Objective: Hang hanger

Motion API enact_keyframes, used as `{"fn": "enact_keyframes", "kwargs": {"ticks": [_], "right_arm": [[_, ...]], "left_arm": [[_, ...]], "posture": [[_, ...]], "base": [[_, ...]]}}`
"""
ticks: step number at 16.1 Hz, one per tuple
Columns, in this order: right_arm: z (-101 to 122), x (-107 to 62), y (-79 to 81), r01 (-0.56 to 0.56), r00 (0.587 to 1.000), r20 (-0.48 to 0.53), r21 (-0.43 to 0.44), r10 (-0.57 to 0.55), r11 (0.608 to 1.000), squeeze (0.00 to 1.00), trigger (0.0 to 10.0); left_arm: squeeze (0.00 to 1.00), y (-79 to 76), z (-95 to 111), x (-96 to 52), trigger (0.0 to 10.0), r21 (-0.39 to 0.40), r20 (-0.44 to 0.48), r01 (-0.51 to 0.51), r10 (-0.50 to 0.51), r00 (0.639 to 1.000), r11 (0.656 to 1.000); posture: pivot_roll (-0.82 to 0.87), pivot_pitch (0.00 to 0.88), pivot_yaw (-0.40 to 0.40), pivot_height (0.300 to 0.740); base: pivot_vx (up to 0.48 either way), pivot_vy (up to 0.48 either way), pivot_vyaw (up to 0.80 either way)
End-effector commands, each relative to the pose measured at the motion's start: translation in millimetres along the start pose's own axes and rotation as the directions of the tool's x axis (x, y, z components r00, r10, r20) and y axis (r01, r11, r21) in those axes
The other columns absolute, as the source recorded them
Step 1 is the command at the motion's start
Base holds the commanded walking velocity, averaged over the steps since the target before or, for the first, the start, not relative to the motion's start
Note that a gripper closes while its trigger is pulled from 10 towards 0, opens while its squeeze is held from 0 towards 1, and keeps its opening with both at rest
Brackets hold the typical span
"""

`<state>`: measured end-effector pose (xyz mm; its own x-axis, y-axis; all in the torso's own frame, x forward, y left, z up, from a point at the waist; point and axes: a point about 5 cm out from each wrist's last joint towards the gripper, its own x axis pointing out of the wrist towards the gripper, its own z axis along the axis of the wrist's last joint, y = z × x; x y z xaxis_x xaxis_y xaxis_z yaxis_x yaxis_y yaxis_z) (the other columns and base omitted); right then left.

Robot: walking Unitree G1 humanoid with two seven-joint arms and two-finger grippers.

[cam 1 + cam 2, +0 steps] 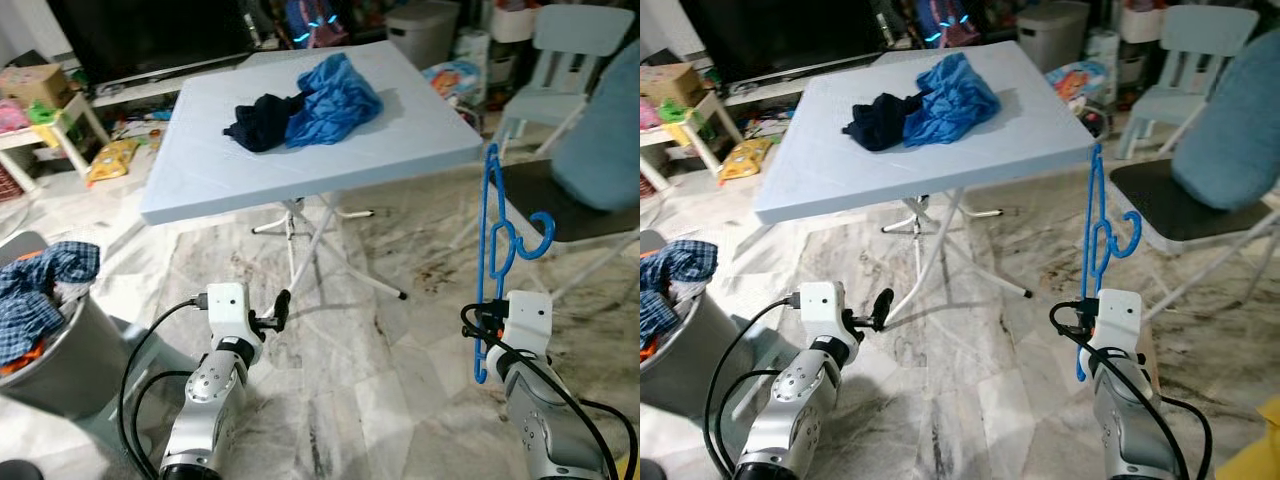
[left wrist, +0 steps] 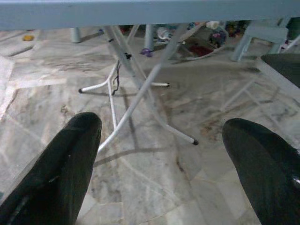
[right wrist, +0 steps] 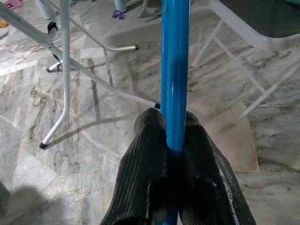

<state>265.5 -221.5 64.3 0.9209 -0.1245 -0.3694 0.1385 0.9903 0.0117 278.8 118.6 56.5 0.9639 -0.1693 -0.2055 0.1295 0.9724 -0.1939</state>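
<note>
Your right gripper (image 3: 173, 140) is clamped on the thin blue plastic hanger (image 1: 492, 260), which stands upright above its fingers, hook beside the pale folding table (image 1: 200, 180). It looks light, stiff and slick, so it may swivel; keep hold on the straight bar. Your left gripper (image 2: 164, 154) hangs with fingers spread, empty.

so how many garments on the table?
2: a crumpled bright blue cloth garment near the middle of the pale blue folding table, and a dark navy one touching it on the robot's left. More may be hidden underneath.

Ahead of us stands the surface (image 1: 400, 130) with clothes (image 1: 310, 100) on it. A chair (image 1: 590, 215) is at our right, a basket (image 1: 60, 350) at our left, shelves (image 1: 150, 85) behind.
</note>
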Motion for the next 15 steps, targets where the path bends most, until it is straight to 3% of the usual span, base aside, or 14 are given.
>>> {"fn": "enact_keyframes", "kwargs": {"ticks": [1,4,12,14,15], "right_arm": [[5.1,1.8,8.4,-0.023,1.0,0.018,0.009,0.023,1.0,0.0,10.0],[5.5,2.2,8.6,-0.024,0.999,0.021,0.009,0.024,1.0,0.0,10.0],[4.0,3.1,5.0,0.007,1.0,0.003,0.012,-0.007,1.0,0.0,10.0],[7.2,3.1,7.2,0.007,1.0,0.024,-0.036,-0.007,0.999,0.0,10.0],[8.9,3.7,5.9,0.034,0.998,0.052,-0.103,-0.029,0.994,0.0,10.0]], "left_arm": [[0.0,3.5,2.5,-0.8,10.0,-0.005,0.005,-0.015,0.015,1.0,1.0],[0.0,3.4,2.3,-0.4,10.0,-0.007,0.002,-0.013,0.013,1.0,1.0],[0.0,1.9,2.6,1.5,10.0,-0.014,0.001,0.008,-0.008,1.0,1.0],[0.0,1.2,3.0,1.9,10.0,-0.015,0.002,0.017,-0.017,1.0,1.0],[0.0,0.6,2.9,2.0,10.0,-0.016,0.002,0.021,-0.021,1.0,1.0]], "posture": [[-0.25,0.0,0.125,0.74],[-0.26,0.0,0.127,0.74],[-0.26,0.0,0.126,0.74],[-0.26,0.0,0.125,0.74],[-0.26,0.0,0.125,0.74]], "base": [[0.0,0.292,-0.8],[0.0,0.293,-0.71],[0.0,0.376,0.0],[0.0,0.48,0.0],[0.0,0.48,0.0]]}}
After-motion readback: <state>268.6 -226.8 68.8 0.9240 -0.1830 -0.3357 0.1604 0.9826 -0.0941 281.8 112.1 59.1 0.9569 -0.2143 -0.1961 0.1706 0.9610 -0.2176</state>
